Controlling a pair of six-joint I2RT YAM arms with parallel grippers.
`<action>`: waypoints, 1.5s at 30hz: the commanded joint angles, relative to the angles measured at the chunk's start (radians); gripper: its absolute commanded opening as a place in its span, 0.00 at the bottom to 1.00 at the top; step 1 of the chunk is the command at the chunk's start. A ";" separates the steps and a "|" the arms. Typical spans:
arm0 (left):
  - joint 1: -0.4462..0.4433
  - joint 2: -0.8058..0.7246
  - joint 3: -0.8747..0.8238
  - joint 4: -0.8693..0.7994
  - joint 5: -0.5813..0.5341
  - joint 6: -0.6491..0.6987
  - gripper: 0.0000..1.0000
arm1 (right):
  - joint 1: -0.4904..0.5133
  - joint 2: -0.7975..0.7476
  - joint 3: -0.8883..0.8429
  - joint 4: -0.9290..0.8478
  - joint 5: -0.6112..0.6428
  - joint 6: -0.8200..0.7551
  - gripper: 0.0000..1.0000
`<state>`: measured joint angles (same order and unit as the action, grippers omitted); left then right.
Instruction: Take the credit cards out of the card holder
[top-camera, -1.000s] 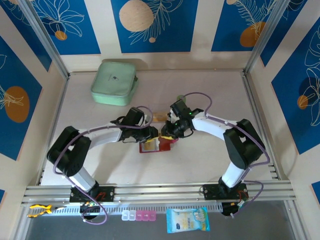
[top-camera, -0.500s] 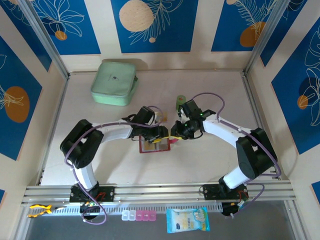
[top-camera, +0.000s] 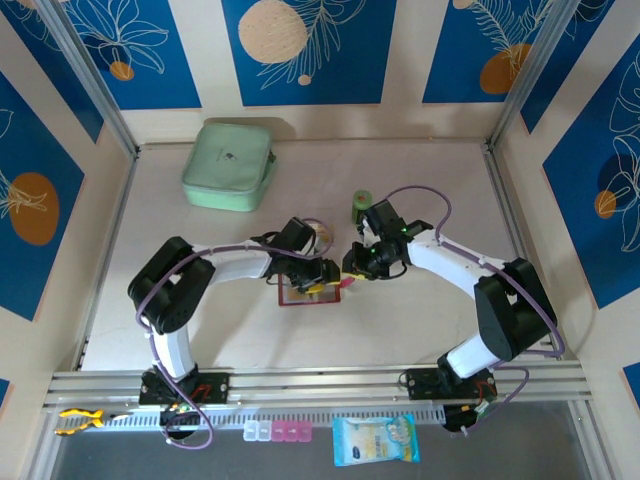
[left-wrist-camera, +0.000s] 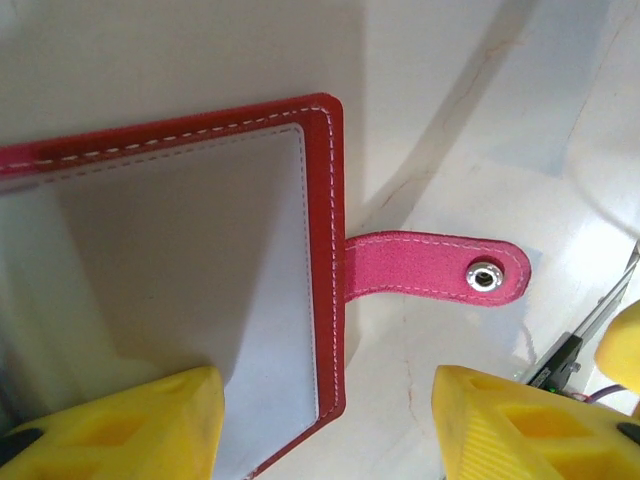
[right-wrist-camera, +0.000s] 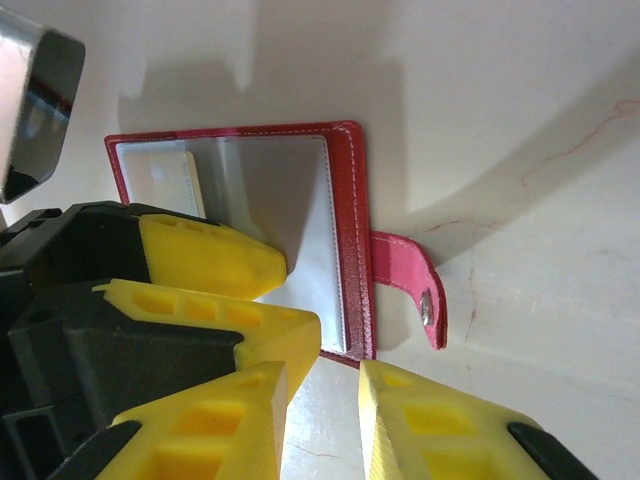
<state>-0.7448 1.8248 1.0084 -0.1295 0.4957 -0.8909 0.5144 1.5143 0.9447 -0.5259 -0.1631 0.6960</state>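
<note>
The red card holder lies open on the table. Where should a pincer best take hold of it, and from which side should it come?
Probably the snap tab. It sticks out alone from the stitched edge of the card holder, it is narrow, and it seems slightly lifted off the table. Come from the tab's side, with the fingers across its width. The rest lies flat, sleeves up.

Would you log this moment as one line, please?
card holder lying open | left claw open astride its edge | right claw open, empty
</note>
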 joint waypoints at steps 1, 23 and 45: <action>-0.017 -0.021 -0.020 -0.057 0.021 0.033 0.58 | -0.001 -0.031 -0.009 -0.022 0.008 0.000 0.27; 0.157 -0.258 -0.131 -0.167 -0.109 0.138 0.55 | 0.072 0.063 0.078 0.025 -0.057 0.046 0.27; 0.216 -0.279 -0.288 -0.104 -0.052 0.117 0.46 | 0.171 0.238 0.161 0.113 -0.148 0.093 0.27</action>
<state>-0.5339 1.5658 0.7376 -0.2211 0.4370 -0.7681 0.6773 1.7378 1.0996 -0.4431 -0.2619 0.7647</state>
